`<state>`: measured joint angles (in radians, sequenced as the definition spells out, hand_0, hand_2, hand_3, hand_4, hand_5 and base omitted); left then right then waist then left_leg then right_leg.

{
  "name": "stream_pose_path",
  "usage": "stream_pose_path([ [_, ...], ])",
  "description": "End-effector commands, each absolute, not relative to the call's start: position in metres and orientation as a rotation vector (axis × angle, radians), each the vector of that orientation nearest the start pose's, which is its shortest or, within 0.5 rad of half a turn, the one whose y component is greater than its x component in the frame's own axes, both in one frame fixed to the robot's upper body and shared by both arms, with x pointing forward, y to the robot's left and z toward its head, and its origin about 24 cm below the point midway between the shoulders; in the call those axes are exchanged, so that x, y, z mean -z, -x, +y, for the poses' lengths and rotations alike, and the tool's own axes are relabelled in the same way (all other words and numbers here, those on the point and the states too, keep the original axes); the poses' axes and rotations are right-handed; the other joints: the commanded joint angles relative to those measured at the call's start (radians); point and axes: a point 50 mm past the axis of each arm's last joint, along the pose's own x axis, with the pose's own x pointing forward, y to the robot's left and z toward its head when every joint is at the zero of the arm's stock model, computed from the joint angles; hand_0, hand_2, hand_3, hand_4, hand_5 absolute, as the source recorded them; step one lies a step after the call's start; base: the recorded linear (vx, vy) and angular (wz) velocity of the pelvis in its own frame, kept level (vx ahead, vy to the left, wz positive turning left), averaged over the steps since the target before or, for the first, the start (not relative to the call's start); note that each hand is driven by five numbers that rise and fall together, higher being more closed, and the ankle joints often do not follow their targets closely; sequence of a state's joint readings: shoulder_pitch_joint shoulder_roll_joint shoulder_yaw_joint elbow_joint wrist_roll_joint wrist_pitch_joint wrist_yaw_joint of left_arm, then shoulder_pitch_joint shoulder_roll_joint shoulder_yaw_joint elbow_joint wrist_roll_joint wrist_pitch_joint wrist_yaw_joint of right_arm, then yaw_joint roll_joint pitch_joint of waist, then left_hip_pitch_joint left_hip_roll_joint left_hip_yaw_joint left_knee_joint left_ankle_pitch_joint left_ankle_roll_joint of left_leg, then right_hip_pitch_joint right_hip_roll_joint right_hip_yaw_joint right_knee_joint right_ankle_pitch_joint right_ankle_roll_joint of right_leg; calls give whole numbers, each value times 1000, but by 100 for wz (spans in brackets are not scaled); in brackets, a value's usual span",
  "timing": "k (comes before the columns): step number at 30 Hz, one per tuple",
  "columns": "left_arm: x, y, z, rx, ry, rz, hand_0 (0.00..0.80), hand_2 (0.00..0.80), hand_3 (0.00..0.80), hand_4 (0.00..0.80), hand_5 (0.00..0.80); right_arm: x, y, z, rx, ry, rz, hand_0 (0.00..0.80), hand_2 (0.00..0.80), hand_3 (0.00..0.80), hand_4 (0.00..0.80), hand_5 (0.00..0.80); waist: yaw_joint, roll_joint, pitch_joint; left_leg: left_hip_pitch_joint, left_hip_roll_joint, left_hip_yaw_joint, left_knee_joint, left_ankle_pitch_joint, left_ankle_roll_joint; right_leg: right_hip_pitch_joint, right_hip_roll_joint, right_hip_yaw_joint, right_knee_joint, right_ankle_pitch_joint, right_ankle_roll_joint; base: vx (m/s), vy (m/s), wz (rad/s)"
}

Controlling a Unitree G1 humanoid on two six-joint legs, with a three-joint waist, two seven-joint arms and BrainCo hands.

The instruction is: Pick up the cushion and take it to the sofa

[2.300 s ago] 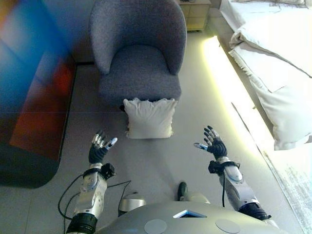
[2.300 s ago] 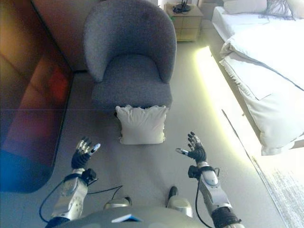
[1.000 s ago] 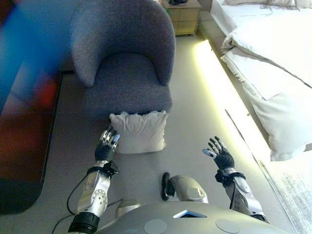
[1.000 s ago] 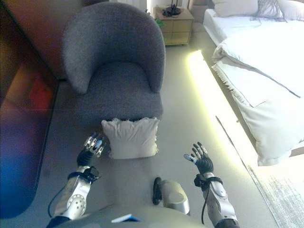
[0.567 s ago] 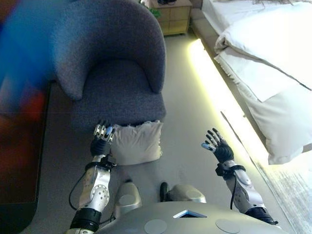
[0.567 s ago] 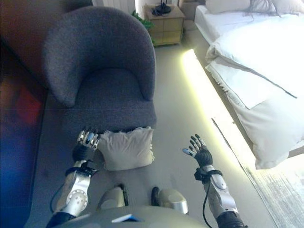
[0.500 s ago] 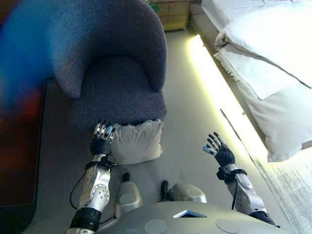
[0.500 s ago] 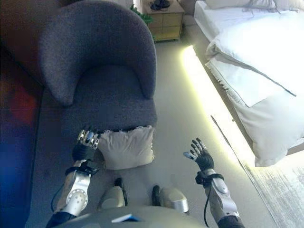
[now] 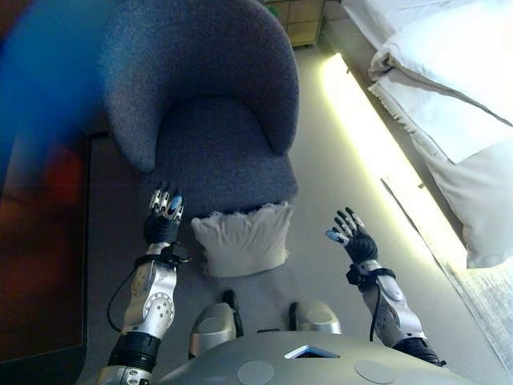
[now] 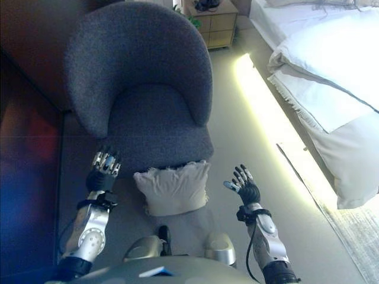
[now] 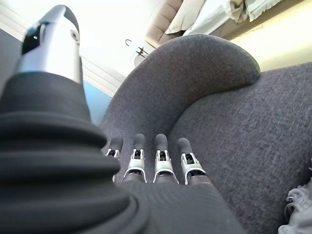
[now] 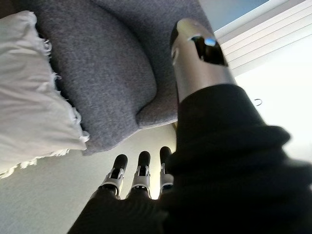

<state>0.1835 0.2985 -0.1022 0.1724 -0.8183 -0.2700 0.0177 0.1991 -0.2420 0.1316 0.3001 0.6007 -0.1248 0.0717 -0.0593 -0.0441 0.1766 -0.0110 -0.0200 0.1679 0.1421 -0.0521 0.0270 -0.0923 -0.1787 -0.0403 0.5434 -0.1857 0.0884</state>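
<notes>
The likeliest slip is an uneven squeeze: the left hand (image 9: 163, 218) sits just left of the soft off-white square cushion with frayed fringed edges (image 9: 244, 239) while the right hand (image 9: 353, 238) is well apart on its right, so one side could meet it first and push it over. Both hands are released, fingers straight, holding nothing. The plump, slightly creased cushion stands on the grey floor (image 9: 329, 200), leaning against the front of the grey upholstered tub-shaped sofa chair (image 9: 210, 120).

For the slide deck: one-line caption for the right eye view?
Open hands flank a white cushion leaning against a grey armchair.
</notes>
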Motion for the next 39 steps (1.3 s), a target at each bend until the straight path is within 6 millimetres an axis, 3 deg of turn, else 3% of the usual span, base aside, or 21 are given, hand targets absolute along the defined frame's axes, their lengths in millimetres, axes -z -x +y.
stream_pose_path([
  [1,-10,-200,221,-97,390,8,0,0,0,0,0,43,-180,-189,33,-340,296,0,0,0,0,0,10,19,-27,23,6,-50,-5,-70,54,-88,-112,57,203,351,11,181,201,-3],
  [5,-10,-198,227,-79,403,16,0,0,0,0,0,47,-175,-190,27,-351,314,0,0,0,0,0,8,-2,-10,48,-13,-63,-13,-85,41,-116,-88,38,-3,361,29,202,-37,1],
  [6,-11,-199,227,-72,398,15,0,0,0,0,0,48,-176,-190,30,-359,314,0,0,0,0,0,0,-23,-3,57,-20,-69,0,-108,35,-112,-71,39,-147,362,44,221,-191,1],
  [9,-12,-200,227,-70,384,12,0,0,0,0,0,48,-180,-191,25,-375,316,0,0,0,0,0,-4,-62,6,76,-18,-54,21,-155,28,-111,-54,-14,-347,383,87,254,-195,2],
  [13,-14,-197,225,-62,367,8,0,0,0,0,0,46,-192,-189,-4,-386,313,0,0,0,0,0,22,-97,4,111,-16,-29,42,-200,36,-102,-71,-102,-416,415,109,241,-127,10],
  [18,-11,-192,219,-59,411,31,0,0,0,0,0,47,-193,-189,-3,-377,331,0,0,0,0,0,27,-100,-36,157,-8,-28,56,-231,28,-65,-51,-142,-457,375,91,275,-118,8],
  [23,-5,-191,216,-75,445,55,0,0,0,0,0,46,-191,-187,-32,-354,342,0,0,0,0,0,-3,-73,-67,180,47,-17,79,-153,-5,-63,-1,-105,-407,289,50,215,-148,-9],
  [26,-3,-191,215,-98,436,59,0,0,0,0,0,48,-187,-190,-47,-325,367,0,0,0,0,0,-23,-55,-80,179,88,-8,147,-61,-49,-58,30,-101,-386,239,16,180,-177,-2],
  [28,-2,-192,214,-121,440,60,0,0,0,0,0,49,-185,-192,-76,-300,379,0,0,0,0,0,-20,-49,-77,129,98,-30,314,18,-85,-30,46,-112,-388,211,-17,148,-216,-4],
  [30,0,-191,215,-137,448,72,0,0,0,0,0,51,-184,-196,-85,-275,398,0,0,0,0,0,-4,-58,-66,19,93,-49,498,68,-97,2,36,-122,-384,185,-46,144,-179,-9],
  [31,3,-190,215,-143,455,90,0,0,0,0,0,53,-183,-199,-87,-265,410,0,0,0,0,0,5,-59,-57,-38,111,-51,555,81,-100,21,31,-125,-379,174,-57,151,-121,-8],
  [33,11,-188,215,-150,465,125,0,0,0,0,0,55,-186,-199,-88,-257,418,0,0,0,0,0,26,-50,-32,-97,147,-60,532,72,-96,56,29,-117,-375,159,-64,150,-41,-13],
  [34,14,-187,215,-151,455,133,0,0,0,0,0,56,-189,-199,-82,-250,419,0,0,0,0,0,34,-49,-29,-108,144,-64,485,70,-92,60,25,-111,-379,156,-60,137,23,-24],
  [37,19,-188,216,-147,413,159,0,0,0,0,0,55,-201,-199,-29,-159,422,0,0,0,0,0,53,-24,-17,-84,157,-56,244,65,-83,64,33,-87,-388,149,-40,94,106,-35],
  [39,20,-194,215,-126,374,175,0,0,0,0,0,55,-207,-202,5,-134,431,0,0,0,0,0,51,-4,-15,-59,162,-21,114,52,-86,56,25,-94,-381,145,-27,68,179,-23],
])
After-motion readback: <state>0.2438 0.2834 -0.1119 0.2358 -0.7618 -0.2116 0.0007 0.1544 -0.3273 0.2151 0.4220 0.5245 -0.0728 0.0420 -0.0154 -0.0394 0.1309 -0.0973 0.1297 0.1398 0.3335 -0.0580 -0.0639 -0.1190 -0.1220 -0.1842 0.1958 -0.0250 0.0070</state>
